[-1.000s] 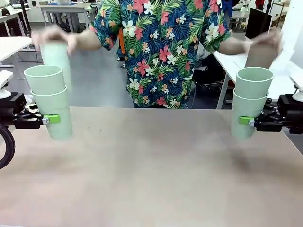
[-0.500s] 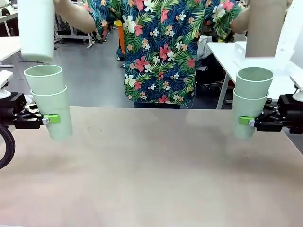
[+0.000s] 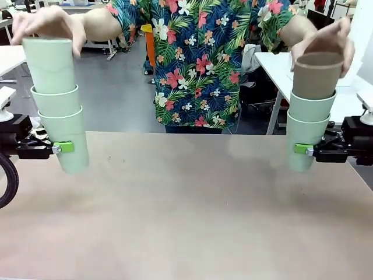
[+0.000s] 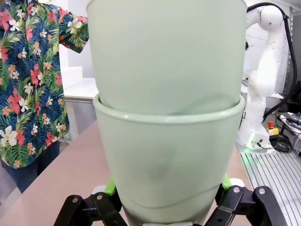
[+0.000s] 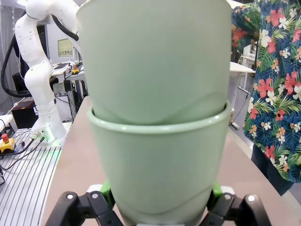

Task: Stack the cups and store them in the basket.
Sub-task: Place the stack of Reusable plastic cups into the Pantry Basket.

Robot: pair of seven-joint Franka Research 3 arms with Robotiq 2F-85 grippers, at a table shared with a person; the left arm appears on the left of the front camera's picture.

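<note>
Left tool clamps the bottom cup of an upright mint stack above the left edge of the bench; right tool clamps a matching stack above the bench's right edge. One hand of the person holds a third mint cup part-nested atop the left stack, the other hand the brown cup atop the right. All axes vertical, mouths up; merging likely needs one stack carried across the bench and over the other.

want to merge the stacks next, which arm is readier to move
Right, slightly: the stack in the right gripper has its brown cup seated deeper; in the left gripper the top cup stands higher.
</note>
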